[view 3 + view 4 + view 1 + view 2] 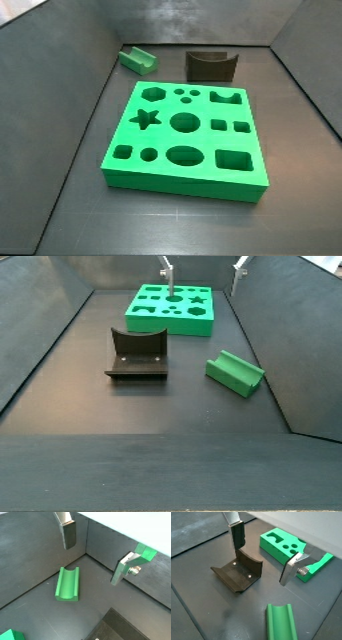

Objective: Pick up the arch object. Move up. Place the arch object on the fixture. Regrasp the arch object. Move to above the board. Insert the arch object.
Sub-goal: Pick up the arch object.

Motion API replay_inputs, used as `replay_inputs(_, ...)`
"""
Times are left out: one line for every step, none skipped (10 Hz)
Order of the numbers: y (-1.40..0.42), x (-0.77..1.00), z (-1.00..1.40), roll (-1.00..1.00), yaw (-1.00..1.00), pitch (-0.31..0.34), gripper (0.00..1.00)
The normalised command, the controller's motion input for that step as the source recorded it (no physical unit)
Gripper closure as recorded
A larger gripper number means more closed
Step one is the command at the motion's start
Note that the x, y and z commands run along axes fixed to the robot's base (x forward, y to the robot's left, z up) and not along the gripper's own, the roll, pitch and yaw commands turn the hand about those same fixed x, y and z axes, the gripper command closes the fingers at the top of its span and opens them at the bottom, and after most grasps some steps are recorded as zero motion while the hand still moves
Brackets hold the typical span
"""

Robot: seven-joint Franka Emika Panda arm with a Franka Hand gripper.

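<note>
The arch object (69,585) lies on the dark floor with its curved notch facing up, and nothing touches it. In both wrist views the gripper (93,558) hangs above the floor with its two silver fingers (69,534) spread wide apart and the space between them bare, so it holds nothing. The arch object sits below that gap in a wrist view, clear of both plates. In a wrist view (281,621) it appears low in the frame, apart from the fixture (238,573), which stands under the spread fingers. In a side view the arch object (234,372) lies right of centre, just beside the fixture (138,354), while the fingertips of the gripper (202,269) show only at the top edge, well apart from it, above the board (173,308). In a side view the arch object (136,59) rests at upper left, behind the board (186,135) and left of the fixture (210,65).
</note>
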Motion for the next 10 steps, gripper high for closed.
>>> replay_inputs(0.0, -0.27, -0.09, 0.0, 0.0, -0.099, 0.0)
replay_inputs(0.0, -0.24, -0.68, 0.25, 0.74, -0.113, 0.0)
replay_inputs(-0.07, -0.25, -0.8, 0.2, 0.92, -0.12, 0.0)
replay_inputs(-0.11, -0.28, -0.84, 0.18, 0.92, -0.114, 0.0)
replay_inputs(-0.11, -0.3, -0.85, 0.18, 0.91, -0.11, 0.0)
replay_inputs(-0.09, -0.09, -0.73, 0.23, 0.7, -0.121, 0.0)
replay_inputs(-0.01, -0.04, -0.74, 0.22, 0.6, -0.119, 0.0)
replay_inputs(0.0, -0.01, -0.71, 0.23, 0.56, -0.136, 0.0)
replay_inputs(0.0, 0.0, -0.71, 0.22, 0.53, -0.147, 0.0)
replay_inputs(0.0, -0.03, -0.73, 0.2, 0.55, -0.163, 0.0)
